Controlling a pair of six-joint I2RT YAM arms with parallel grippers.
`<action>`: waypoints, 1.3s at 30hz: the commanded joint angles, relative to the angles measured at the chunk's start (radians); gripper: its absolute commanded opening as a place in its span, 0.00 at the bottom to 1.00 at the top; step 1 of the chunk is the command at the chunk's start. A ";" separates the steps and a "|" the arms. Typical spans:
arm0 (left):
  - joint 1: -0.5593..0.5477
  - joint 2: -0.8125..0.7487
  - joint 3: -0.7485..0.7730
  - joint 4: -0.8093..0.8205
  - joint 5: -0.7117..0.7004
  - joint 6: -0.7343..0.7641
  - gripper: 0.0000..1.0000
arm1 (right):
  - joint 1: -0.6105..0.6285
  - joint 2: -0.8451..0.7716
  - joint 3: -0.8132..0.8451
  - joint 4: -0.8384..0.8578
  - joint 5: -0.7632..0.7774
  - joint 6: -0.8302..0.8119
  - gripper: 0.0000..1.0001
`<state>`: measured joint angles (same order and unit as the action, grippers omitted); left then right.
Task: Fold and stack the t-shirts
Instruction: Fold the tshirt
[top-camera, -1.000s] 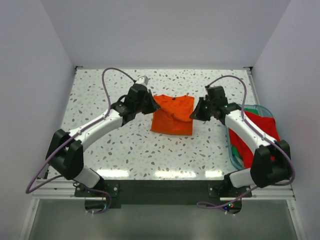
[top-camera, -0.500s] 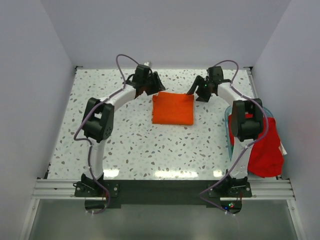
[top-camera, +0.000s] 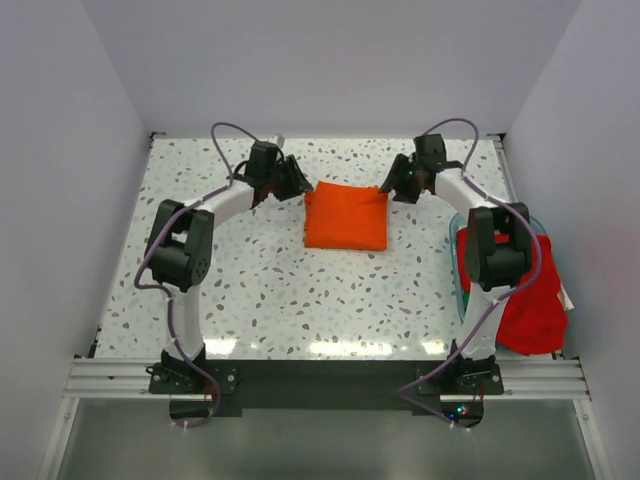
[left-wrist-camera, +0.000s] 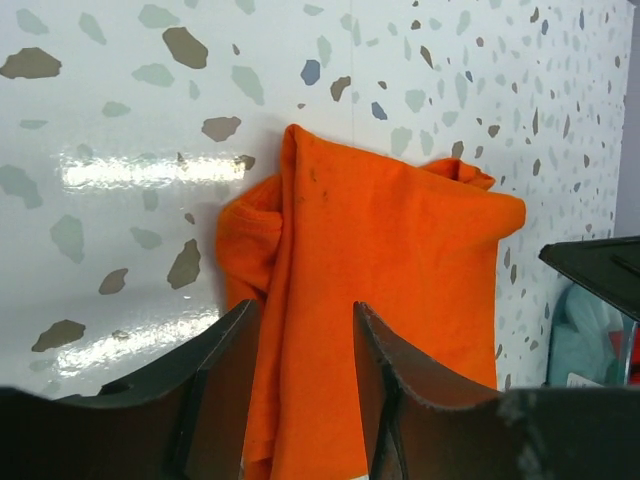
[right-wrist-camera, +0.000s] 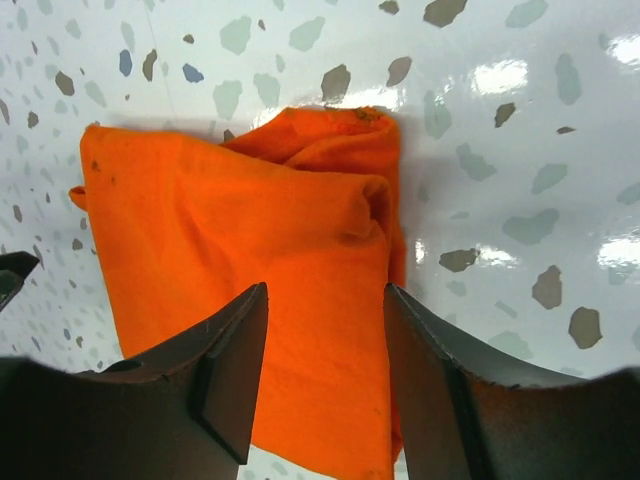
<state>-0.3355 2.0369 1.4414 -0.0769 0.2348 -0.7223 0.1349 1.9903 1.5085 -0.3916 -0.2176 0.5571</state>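
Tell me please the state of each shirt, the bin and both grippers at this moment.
Orange shirt: mostly folded into a rectangle, flat on the table.
Red shirt: unfolded, bunched, spilling over the bin.
Bin: holds part of the red shirt.
Left gripper: open, gripping nothing.
Right gripper: open, gripping nothing.

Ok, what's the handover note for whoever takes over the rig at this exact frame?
Left gripper: open, empty, by the orange t-shirt's far-left corner.
Right gripper: open, empty, by its far-right corner.
The orange t-shirt lies mostly folded into a rectangle on the table. The red t-shirt is bunched in and over the bin on the right, unfolded.
Done: most of the orange fold.
Left: finish the orange fold, fold the red one, then stack the two.
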 joint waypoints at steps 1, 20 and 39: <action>-0.007 -0.011 -0.007 0.101 0.046 0.003 0.47 | 0.038 -0.015 0.031 0.007 0.056 -0.031 0.53; -0.007 0.296 0.359 0.012 0.064 0.098 0.55 | 0.049 0.094 0.133 -0.026 0.070 -0.045 0.46; -0.008 0.306 0.343 0.164 0.161 0.035 0.21 | 0.049 0.088 0.139 -0.027 0.067 -0.048 0.45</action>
<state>-0.3428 2.3703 1.7657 -0.0002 0.3557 -0.6727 0.1875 2.1075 1.6100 -0.4129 -0.1696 0.5282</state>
